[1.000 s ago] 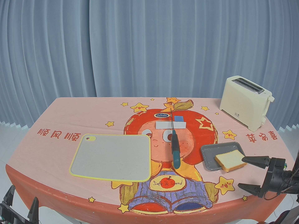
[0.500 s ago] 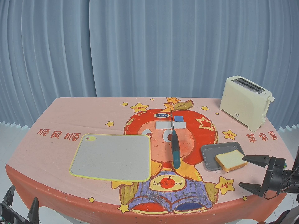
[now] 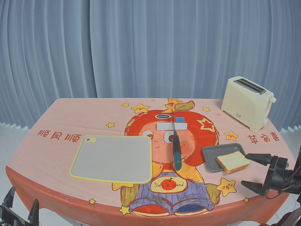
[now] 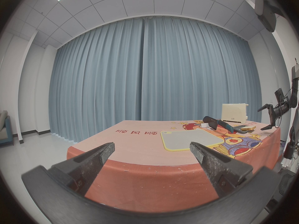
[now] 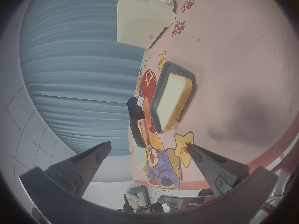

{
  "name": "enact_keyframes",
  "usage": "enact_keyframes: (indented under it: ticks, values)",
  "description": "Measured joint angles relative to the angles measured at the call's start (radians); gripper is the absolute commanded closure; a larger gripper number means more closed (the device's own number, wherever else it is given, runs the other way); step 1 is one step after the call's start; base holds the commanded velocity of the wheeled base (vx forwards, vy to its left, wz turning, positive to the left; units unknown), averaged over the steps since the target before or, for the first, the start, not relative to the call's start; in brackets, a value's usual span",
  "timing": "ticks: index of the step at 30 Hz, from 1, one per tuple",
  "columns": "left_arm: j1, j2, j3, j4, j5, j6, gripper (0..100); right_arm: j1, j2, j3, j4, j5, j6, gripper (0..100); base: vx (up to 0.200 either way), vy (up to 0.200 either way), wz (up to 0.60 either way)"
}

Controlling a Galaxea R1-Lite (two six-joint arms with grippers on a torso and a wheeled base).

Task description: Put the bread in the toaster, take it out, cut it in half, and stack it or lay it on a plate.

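The right gripper (image 3: pixel 244 169) hovers at the right edge of the bench (image 3: pixel 78 116), fingers spread wide, nothing between them. It points in at the bread (image 3: pixel 233 161) from the side; the upper fingertip sits just beside the slice, and I cannot tell whether it touches the crust.

The bread lies flat on a dark grey tray (image 3: pixel 213 153), pushed toward the tray's near right corner and hanging a little over that edge. The tray rests on the bench's right side, near the front.

Farther back on the right stands the cream toaster (image 3: pixel 247 103), upright, its slots facing up, well apart from the tray.

In the middle of the bench lies the knife (image 3: pixel 176 145), handle toward the robot, blade pointing away and crossing a small white strip (image 3: pixel 164 126). It sits between the tray and the cutting board (image 3: pixel 113 158), touching neither. The board, grey with a yellow-green rim, lies flat on the left half of the bench.

The left gripper (image 4: pixel 151 145) hangs off the bench's front left corner, a little above the height of the bench top. Its fingers are spread wide too, with nothing in them.
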Motion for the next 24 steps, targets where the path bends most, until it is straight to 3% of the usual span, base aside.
enact_keyframes:
  ticks: [24]
  values:
    - [0.0, 0.0, 0.0, 0.0, 0.0, 0.0, 0, -0.038, 0.114, 0.017, -0.087, 0.003, -0.002, 0, 0.0, 0.0, 0.0]
